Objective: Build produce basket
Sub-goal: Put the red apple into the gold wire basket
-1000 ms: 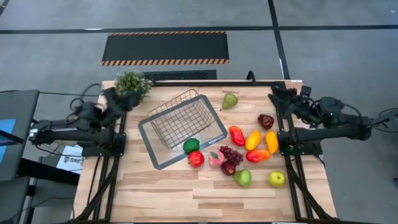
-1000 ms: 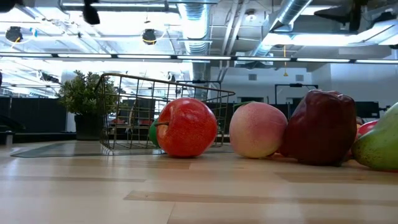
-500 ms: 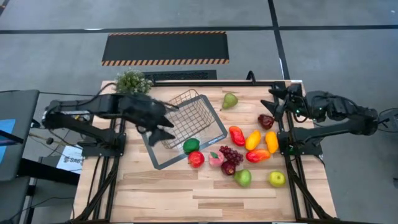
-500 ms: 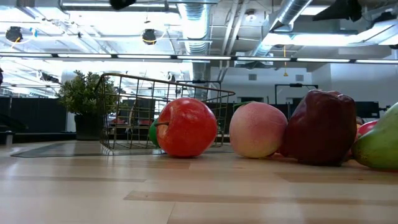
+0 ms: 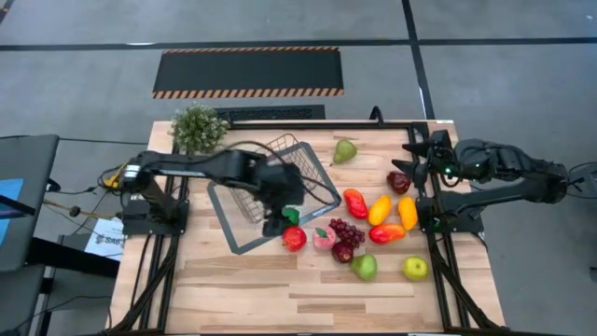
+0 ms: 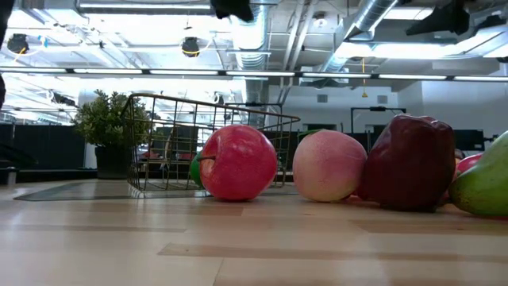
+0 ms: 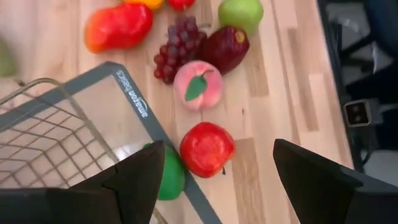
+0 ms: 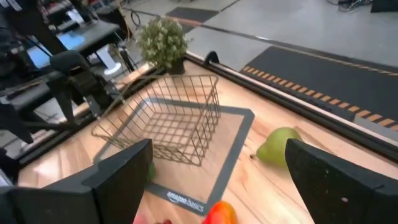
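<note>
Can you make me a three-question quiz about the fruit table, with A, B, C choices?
1. Where is the green pear with a stem?
A. inside the basket
B. alone on the wood beyond the basket
C. in the plant pot

2. How many fruits lie inside the silver wire-mesh basket?
A. none
B. two
C. five

3. The left gripper is
A. open, empty
B. shut on grapes
C. shut on the basket handle

Answers:
1 B, it lies apart from everything.
2 A, only mesh shows.
3 A, its fingers stand apart over the round red apple.
</note>
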Robot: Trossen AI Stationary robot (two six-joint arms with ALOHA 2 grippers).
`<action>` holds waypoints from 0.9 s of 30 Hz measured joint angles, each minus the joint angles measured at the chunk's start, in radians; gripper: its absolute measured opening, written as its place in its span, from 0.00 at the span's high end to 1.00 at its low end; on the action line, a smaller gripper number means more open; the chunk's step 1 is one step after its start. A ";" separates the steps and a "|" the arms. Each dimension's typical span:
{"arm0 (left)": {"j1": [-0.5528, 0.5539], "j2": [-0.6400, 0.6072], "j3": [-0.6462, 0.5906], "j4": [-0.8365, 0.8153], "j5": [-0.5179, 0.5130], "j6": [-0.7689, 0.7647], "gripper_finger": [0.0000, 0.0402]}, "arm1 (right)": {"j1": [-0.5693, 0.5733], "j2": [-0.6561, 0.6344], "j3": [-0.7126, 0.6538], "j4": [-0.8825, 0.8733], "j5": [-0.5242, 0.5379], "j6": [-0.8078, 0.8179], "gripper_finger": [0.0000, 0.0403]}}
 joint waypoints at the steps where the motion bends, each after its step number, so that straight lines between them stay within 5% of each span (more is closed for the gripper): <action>1: -0.006 0.023 0.014 -0.012 0.000 0.001 0.29 | 0.000 0.000 0.000 -0.011 0.000 0.000 0.04; 10: -0.089 0.098 0.034 -0.042 0.048 -0.016 0.29 | 0.000 0.000 0.000 -0.089 0.000 0.023 0.04; 17: -0.186 0.099 0.031 -0.044 -0.208 -0.098 0.29 | 0.000 0.000 0.000 -0.096 0.000 0.046 0.04; 27: -0.271 0.210 0.031 0.053 -0.319 -0.135 0.29 | 0.000 0.000 0.000 -0.100 0.000 0.058 0.04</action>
